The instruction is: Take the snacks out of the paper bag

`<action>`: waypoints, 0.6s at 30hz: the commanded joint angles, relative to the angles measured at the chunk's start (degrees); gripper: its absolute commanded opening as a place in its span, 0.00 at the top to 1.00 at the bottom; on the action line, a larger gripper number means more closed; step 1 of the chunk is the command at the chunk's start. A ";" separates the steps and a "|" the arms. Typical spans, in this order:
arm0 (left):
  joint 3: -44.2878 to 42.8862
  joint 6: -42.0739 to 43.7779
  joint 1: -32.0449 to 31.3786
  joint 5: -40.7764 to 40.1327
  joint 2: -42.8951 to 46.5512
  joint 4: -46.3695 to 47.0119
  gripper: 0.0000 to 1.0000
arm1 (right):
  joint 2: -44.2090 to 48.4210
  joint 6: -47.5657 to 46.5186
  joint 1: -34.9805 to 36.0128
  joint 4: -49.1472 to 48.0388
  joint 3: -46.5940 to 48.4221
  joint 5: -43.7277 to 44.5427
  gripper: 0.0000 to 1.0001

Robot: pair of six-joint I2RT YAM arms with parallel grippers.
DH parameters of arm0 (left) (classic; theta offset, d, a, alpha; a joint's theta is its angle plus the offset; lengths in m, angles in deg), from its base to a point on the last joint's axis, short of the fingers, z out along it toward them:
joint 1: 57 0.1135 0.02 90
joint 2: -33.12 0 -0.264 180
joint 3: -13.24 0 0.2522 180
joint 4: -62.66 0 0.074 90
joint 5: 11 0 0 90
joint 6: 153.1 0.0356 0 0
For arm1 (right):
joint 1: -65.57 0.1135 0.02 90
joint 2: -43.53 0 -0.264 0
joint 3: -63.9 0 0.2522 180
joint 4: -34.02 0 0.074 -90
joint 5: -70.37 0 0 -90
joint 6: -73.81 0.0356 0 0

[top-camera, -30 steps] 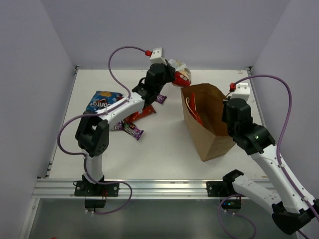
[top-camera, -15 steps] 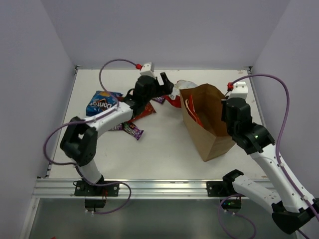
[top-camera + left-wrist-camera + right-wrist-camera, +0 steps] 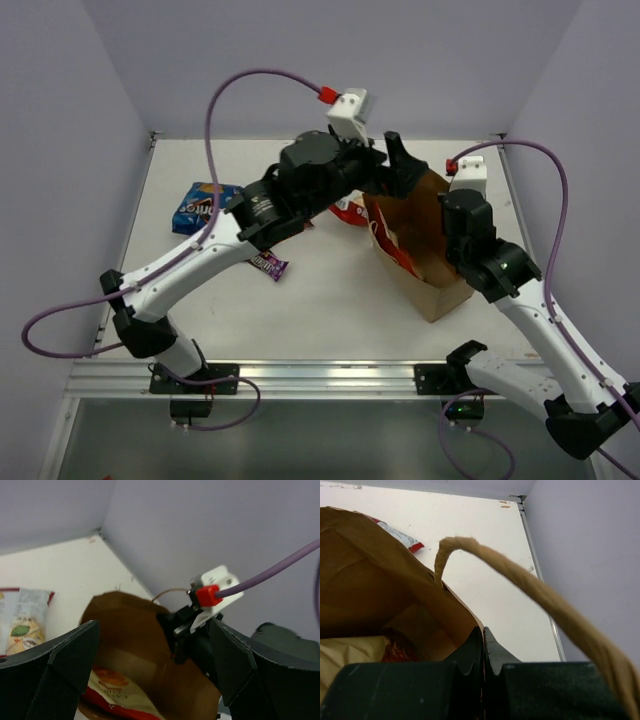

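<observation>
The brown paper bag (image 3: 428,262) stands at the right with its mouth open. My right gripper (image 3: 483,641) is shut on the bag's rim beside the twisted handle (image 3: 520,577). My left gripper (image 3: 150,680) hangs open just above the bag's mouth (image 3: 132,630), nothing between its fingers. A cream-and-orange chip packet (image 3: 112,686) with a red edge lies inside the bag. The white-and-red chip bag (image 3: 350,212) lies on the table left of the bag. The blue Doritos bag (image 3: 200,205) and a purple candy bar (image 3: 268,265) lie further left.
The left arm (image 3: 215,250) stretches diagonally across the table and hides some packets. The table's back edge and right rail (image 3: 540,575) run close to the bag. Purple cables (image 3: 250,85) loop above both arms.
My left gripper let go of the white-and-red chip bag on the table, opened, and swung right to above the bag's mouth. The paper bag has shifted a little; my right gripper still holds its rim.
</observation>
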 commanded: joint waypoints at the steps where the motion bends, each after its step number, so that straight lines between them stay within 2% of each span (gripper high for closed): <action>1: -4.22 0.88 -2.82 -2.82 -7.14 -13.88 0.04 | -0.10 -2.76 1.33 -4.73 1.82 6.01 1.00; 4: -5.64 -2.10 -4.32 -5.46 -8.99 -19.61 0.04 | -0.18 -2.76 2.65 -5.26 1.29 8.91 1.00; 8: -0.37 -6.50 -5.28 -5.73 -7.59 -19.97 0.05 | -0.45 -5.31 4.85 -7.63 -0.03 13.65 1.00; 18: 6.40 -11.78 -7.04 -11.97 -2.49 -21.72 0.02 | -0.80 -3.64 7.14 -7.54 -0.38 15.86 1.00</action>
